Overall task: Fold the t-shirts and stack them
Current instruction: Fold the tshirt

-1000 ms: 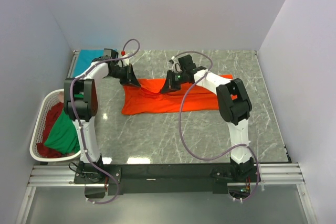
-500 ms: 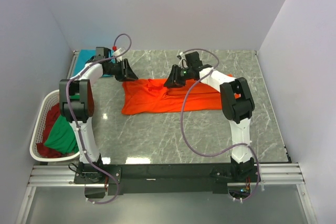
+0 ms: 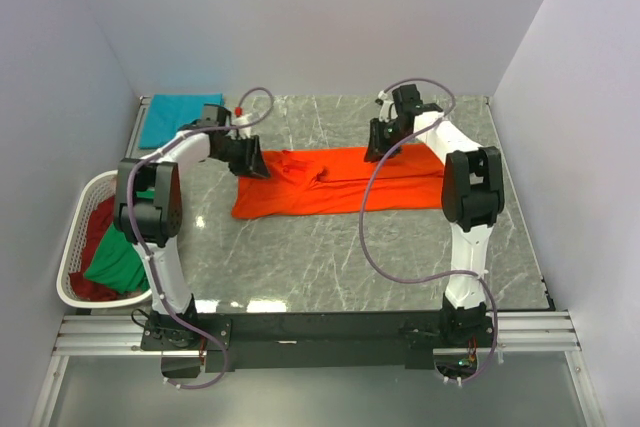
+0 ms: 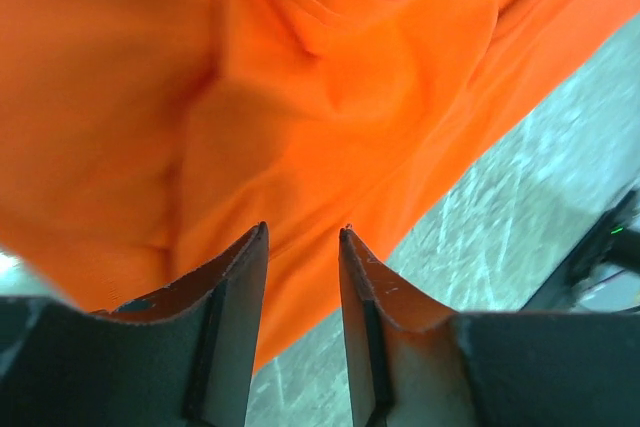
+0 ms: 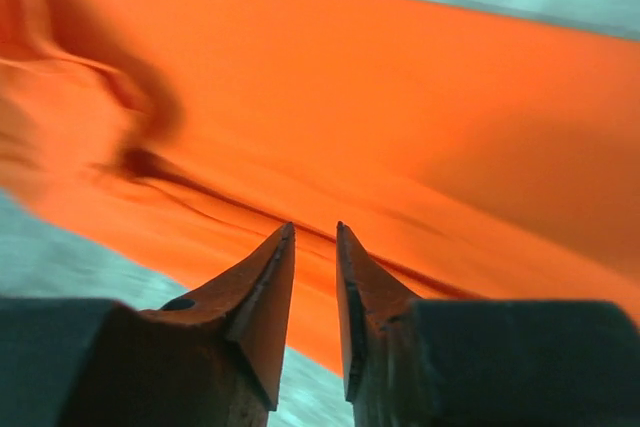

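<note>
The bright orange t-shirt [image 3: 330, 185] lies spread across the middle of the table, with wrinkles near its left half. It fills the left wrist view [image 4: 300, 97] and the right wrist view [image 5: 380, 127]. My left gripper [image 3: 254, 161] hovers at the shirt's far left corner, its jaws apart and empty [image 4: 303, 232]. My right gripper [image 3: 379, 150] is over the shirt's far edge right of centre, jaws slightly apart and empty [image 5: 315, 227]. A folded teal t-shirt [image 3: 178, 117] lies at the back left. A green t-shirt [image 3: 118, 252] and a dark red t-shirt [image 3: 95, 219] sit in the basket.
The white slatted laundry basket [image 3: 90, 187] stands off the table's left edge. Grey walls close in the back and both sides. Purple cables loop above both arms. Bare marble table [image 3: 330, 257] lies in front of the orange shirt.
My right gripper has moved right and back along the shirt's far edge, and that edge now lies straighter. My left gripper has shifted slightly forward at the left corner.
</note>
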Motion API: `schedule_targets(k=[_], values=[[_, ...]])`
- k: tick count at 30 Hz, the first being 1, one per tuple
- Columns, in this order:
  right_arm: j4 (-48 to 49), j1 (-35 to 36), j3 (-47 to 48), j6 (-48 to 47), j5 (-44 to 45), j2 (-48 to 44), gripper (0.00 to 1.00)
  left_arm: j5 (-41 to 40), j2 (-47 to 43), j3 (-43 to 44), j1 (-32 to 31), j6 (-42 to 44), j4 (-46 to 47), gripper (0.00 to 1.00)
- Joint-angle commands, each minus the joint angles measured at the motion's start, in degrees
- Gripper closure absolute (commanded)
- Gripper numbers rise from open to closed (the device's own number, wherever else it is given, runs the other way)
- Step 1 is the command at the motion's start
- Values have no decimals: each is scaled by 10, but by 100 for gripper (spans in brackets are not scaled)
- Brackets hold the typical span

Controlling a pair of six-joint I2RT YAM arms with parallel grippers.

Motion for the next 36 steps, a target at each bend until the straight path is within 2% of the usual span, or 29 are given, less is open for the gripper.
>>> schedule_targets(k=[1, 9, 15, 18, 20, 22, 23, 24, 25, 26, 27, 29, 30, 31, 33, 35, 36], values=[[-126, -8, 52, -136, 103, -8, 70, -57, -13, 10, -44, 31, -25, 60], [-166, -25, 40, -225, 262, 46, 71, -135, 65, 61, -61, 20, -66, 63], [-244, -24, 21, -265, 265, 75, 73, -190, 125, 125, -61, 74, -102, 63], [-261, -16, -22, -271, 234, 50, 76, -207, 167, 179, -58, 92, -107, 63], [-259, -3, -85, -275, 188, 21, 76, -222, 222, 262, -58, 103, -122, 64], [-258, 40, -160, -286, 148, -31, 76, -238, 294, 393, -56, 119, -135, 64], [-260, 66, -183, -291, 78, -52, 76, -240, 319, 447, -55, 120, -141, 63], [-261, 91, -200, -299, 42, -95, 76, -227, 342, 556, -55, 120, -152, 63], [-264, 139, -219, -301, -1, -116, 76, -218, 373, 599, -55, 119, -150, 59], [-272, 153, -218, -302, -34, -136, 76, -211, 374, 624, -55, 112, -138, 57], [-279, 158, -210, -301, -94, -164, 76, -205, 363, 609, -54, 105, -92, 54], [-283, 134, -183, -288, -113, -181, 76, -189, 281, 537, -52, 85, -23, 49], [-285, 115, -172, -282, -123, -185, 76, -178, 248, 452, -51, 81, 7, 47], [-285, 97, -152, -277, -127, -184, 76, -173, 187, 414, -51, 76, 58, 45], [-263, 48, -141, -255, -125, -173, 76, -157, 145, 342, -51, 43, 80, 42], [-245, 33, -122, -244, -83, -140, 76, -124, 119, 322, -52, 14, 65, 41], [-243, 34, -101, -243, -67, -126, 79, -120, 120, 316, -54, -2, 56, 43]])
